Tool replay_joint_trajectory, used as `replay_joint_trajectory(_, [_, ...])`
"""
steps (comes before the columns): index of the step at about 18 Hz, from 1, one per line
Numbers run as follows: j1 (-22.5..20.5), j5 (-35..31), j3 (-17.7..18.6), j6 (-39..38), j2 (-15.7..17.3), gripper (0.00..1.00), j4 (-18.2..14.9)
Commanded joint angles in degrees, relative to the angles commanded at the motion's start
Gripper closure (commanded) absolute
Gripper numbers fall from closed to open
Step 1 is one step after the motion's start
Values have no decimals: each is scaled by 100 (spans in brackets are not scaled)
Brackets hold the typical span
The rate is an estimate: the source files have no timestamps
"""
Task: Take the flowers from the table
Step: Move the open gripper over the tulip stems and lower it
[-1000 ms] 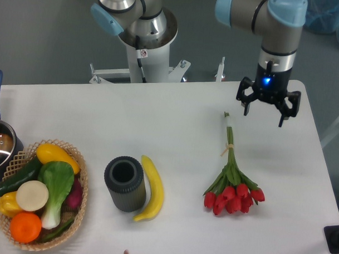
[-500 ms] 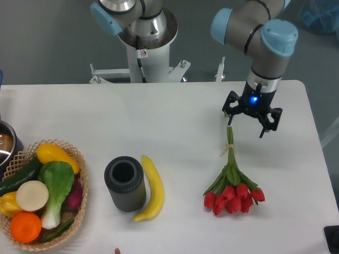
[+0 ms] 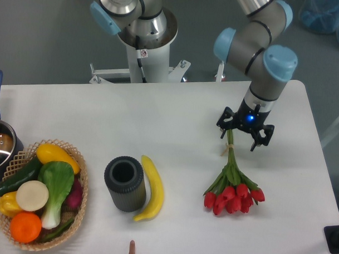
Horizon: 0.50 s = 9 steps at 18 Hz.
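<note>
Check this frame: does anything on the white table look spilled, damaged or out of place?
Nothing stands out. The bunch of red tulips with thin green stems lies flat and intact on the white table, the open gripper above its stem end. The yellow banana, dark cylindrical cup and wicker vegetable basket look undisturbed.

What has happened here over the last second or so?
The pincer has swung left and toward the camera, from beyond the stem tips to directly over the stems of the flowers, fingers spread, nothing grasped yet. The flowers, banana, dark cup and basket have not moved.
</note>
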State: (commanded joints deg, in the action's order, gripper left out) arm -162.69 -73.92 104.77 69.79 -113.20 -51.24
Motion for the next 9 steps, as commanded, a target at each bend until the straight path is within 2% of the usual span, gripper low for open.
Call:
replay_joint_trajectory(6, [35, 132, -18, -44, -211, 0, -9])
replay_joint_trajectory(9, [140, 176, -176, -421, -378, 0, 35])
